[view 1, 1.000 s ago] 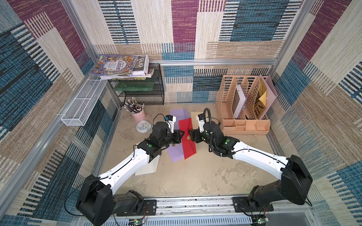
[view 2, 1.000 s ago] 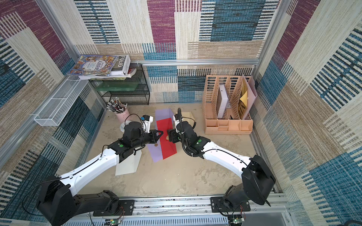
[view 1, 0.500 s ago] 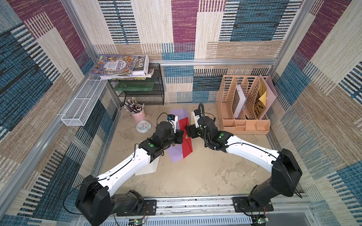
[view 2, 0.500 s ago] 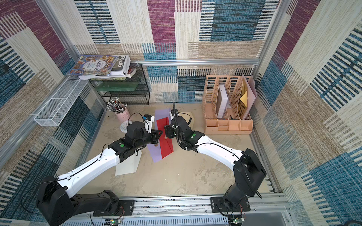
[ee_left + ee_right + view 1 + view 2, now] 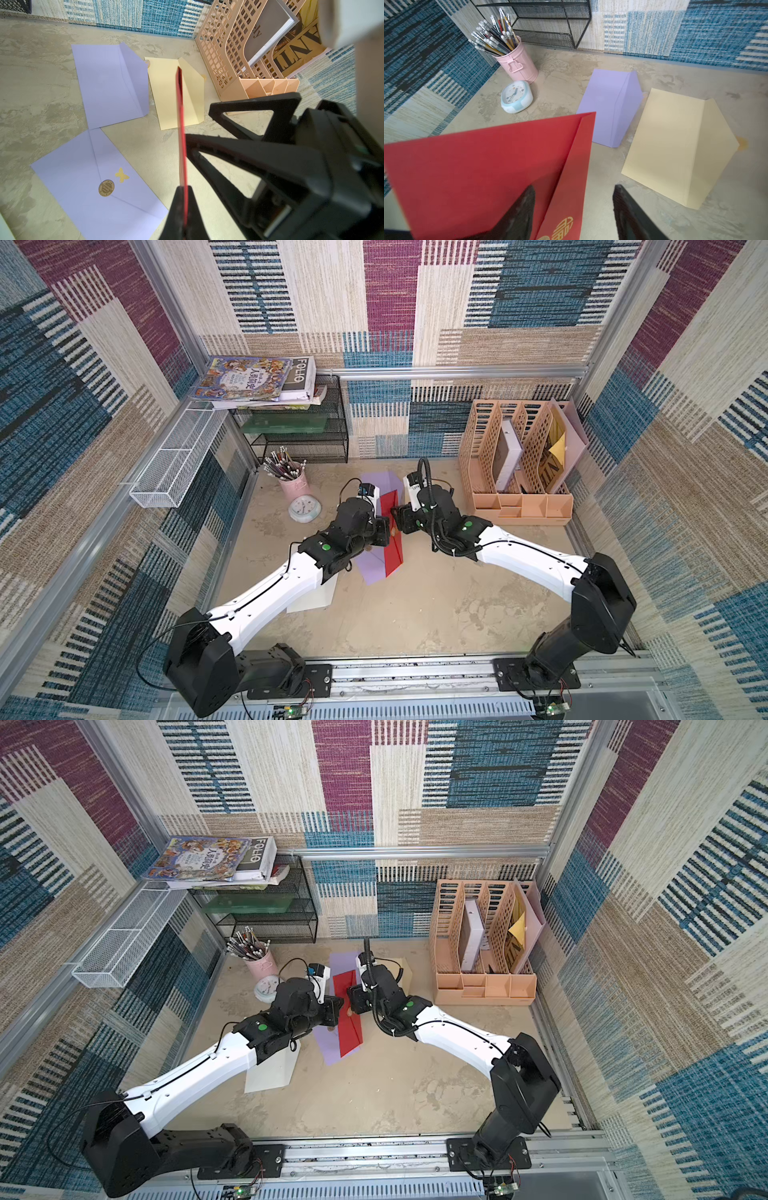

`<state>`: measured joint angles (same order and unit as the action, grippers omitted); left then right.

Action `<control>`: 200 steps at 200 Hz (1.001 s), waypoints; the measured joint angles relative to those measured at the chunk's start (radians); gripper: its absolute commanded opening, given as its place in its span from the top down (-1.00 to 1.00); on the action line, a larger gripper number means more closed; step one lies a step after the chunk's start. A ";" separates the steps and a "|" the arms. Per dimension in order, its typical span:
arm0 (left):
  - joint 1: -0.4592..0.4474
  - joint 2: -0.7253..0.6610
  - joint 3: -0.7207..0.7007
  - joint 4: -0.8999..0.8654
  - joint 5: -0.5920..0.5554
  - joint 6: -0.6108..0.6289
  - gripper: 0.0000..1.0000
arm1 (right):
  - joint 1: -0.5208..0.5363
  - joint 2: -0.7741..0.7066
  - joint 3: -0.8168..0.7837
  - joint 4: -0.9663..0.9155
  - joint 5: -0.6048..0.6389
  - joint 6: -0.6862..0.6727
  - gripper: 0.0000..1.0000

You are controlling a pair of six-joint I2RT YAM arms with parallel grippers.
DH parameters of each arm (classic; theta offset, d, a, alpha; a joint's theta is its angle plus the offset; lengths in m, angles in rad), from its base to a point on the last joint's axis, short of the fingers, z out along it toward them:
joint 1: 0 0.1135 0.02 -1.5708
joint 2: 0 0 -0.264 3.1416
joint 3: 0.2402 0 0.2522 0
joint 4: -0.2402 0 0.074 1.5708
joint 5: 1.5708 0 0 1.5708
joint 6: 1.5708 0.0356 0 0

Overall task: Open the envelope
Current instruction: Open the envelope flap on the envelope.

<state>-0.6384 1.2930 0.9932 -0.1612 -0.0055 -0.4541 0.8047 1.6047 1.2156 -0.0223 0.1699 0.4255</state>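
The left gripper [image 5: 184, 199] is clamping its jaws on 1 edge of the red envelope [image 5: 180, 124], holding it up on edge over a lilac envelope [image 5: 93, 187]. The right gripper [image 5: 574, 188] is facing the flap [image 5: 571, 166] side with jaws apart, 1 finger [image 5: 519, 212] across the red face, the other clear of it, gripping nothing. The flap is looking shut near its gold emblem [image 5: 563, 228]. Catching the flap seems the step in hand; next, the right jaws should be closing on its free edge and peeling gently.
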 measured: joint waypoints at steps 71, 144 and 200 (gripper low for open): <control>-0.005 0.000 0.004 -0.018 -0.006 0.010 1.00 | 0.002 0.034 0.034 0.021 -0.065 -0.001 0.35; -0.009 -0.010 0.008 -0.022 -0.019 0.016 1.00 | -0.005 0.047 0.041 0.029 -0.086 0.000 0.61; -0.011 -0.014 0.009 -0.024 -0.025 0.017 1.00 | -0.025 0.058 0.046 0.027 -0.097 0.008 0.72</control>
<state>-0.6498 1.2793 1.0023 -0.1848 -0.0303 -0.4374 0.7799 1.6623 1.2613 0.0051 0.0734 0.4332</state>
